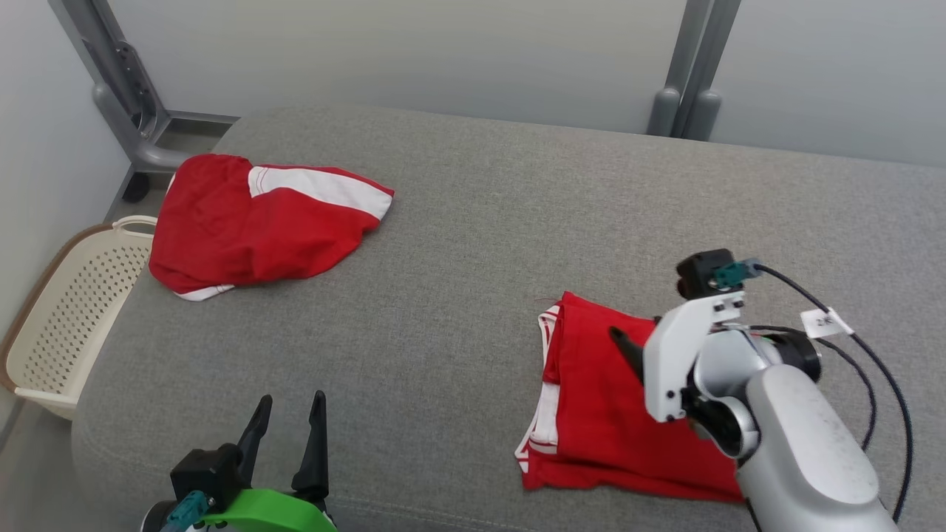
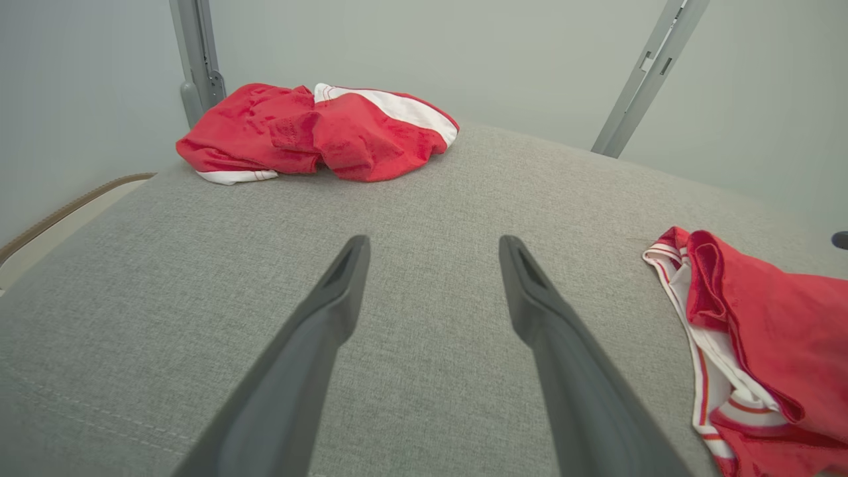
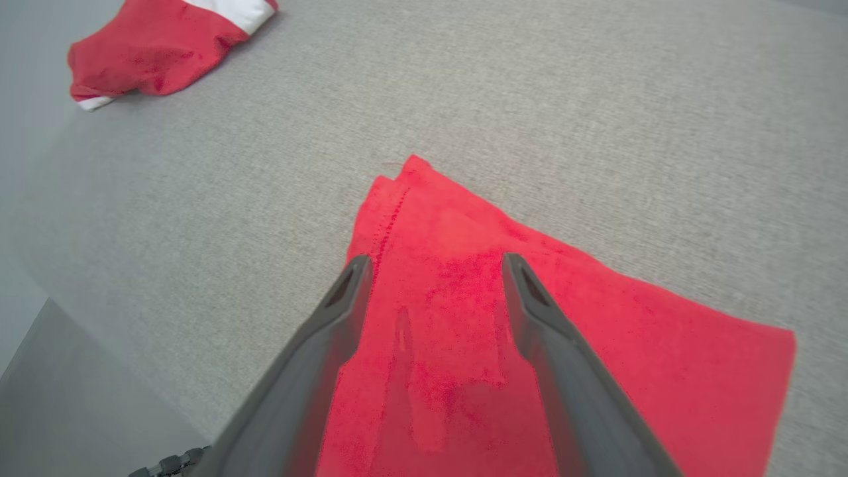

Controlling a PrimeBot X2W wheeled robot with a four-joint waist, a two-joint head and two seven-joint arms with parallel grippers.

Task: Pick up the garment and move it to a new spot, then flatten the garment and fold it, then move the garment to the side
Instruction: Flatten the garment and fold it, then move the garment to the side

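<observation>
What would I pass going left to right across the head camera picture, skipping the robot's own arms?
Cream perforated laundry basket → crumpled red-and-white garment → folded red garment with white striped trim → white tag on the black cable.

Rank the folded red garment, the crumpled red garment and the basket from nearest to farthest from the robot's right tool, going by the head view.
1. Folded red garment: directly under the right tool, near right.
2. Crumpled red garment: across the grey cushion, far left.
3. Basket: past the cushion's left edge, lower down.
</observation>
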